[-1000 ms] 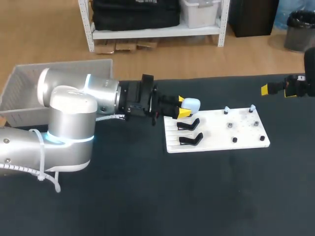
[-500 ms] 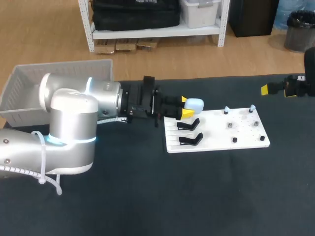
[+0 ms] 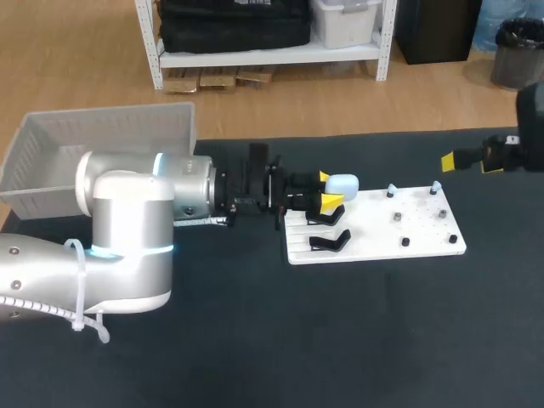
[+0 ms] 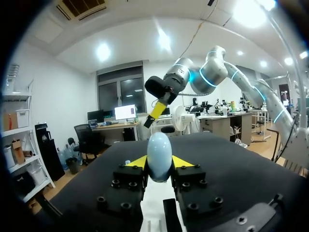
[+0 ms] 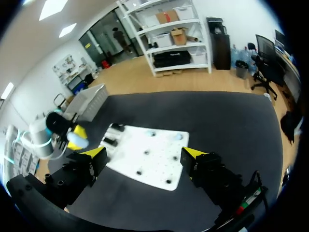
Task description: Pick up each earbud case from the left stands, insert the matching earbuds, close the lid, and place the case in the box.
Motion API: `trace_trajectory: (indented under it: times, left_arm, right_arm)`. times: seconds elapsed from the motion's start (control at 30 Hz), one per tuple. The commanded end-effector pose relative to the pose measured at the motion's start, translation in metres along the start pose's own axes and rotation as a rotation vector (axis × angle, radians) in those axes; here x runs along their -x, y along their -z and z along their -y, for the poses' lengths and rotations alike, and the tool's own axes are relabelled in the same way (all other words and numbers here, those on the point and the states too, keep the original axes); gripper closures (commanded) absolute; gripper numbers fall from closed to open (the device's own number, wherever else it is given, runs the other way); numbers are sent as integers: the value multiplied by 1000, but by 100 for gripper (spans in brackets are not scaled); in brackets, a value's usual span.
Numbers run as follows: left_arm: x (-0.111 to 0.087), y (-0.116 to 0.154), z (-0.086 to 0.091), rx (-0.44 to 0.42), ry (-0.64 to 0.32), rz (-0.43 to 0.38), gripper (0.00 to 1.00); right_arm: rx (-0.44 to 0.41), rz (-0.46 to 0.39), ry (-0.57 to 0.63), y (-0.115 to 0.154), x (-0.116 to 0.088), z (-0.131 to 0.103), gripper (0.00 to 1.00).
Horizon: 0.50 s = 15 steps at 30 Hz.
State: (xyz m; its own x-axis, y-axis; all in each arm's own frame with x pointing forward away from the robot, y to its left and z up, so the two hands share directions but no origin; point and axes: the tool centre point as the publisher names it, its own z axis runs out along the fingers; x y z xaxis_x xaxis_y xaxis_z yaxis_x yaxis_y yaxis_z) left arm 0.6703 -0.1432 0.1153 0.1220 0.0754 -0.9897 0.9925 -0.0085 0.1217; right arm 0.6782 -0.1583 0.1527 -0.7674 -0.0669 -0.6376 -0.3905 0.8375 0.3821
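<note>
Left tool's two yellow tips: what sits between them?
A pale blue egg-shaped earbud case, pinched from both sides by the left tool; the left wrist view shows it.

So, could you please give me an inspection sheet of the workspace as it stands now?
Surface: black table, with a white board lying flat on it.
Job's things: pale-blue earbud case held above the board's left end; two black stands beside it, both bare; two small pale-blue pieces on pegs at the board's far edge, likely earbuds; white box at the table's far left.
Clutter: nothing seen.
Grippers: left gripper shut on the case; right gripper open, off to the right of the board.
Cables: white cable tied along the left arm.
Surroundings: nothing seen reaching over the table.
</note>
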Motion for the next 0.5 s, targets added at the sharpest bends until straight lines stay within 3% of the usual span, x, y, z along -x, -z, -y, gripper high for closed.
trace_trajectory:
  times: [0.03, 0.2, 0.5]
  left_arm:
    - [-2, -2, 3, 15, -8, 11, 100]
    - [-4, -3, 5, 11, -8, 21, 100]
    - [-5, -4, 7, -10, 6, 38, 100]
  right_arm:
    - [58, -24, 46, 13, -9, -23, 0]
    - [77, -73, 118, 11, -20, -54, 0]
    - [77, -120, 195, -1, -32, -82, 0]
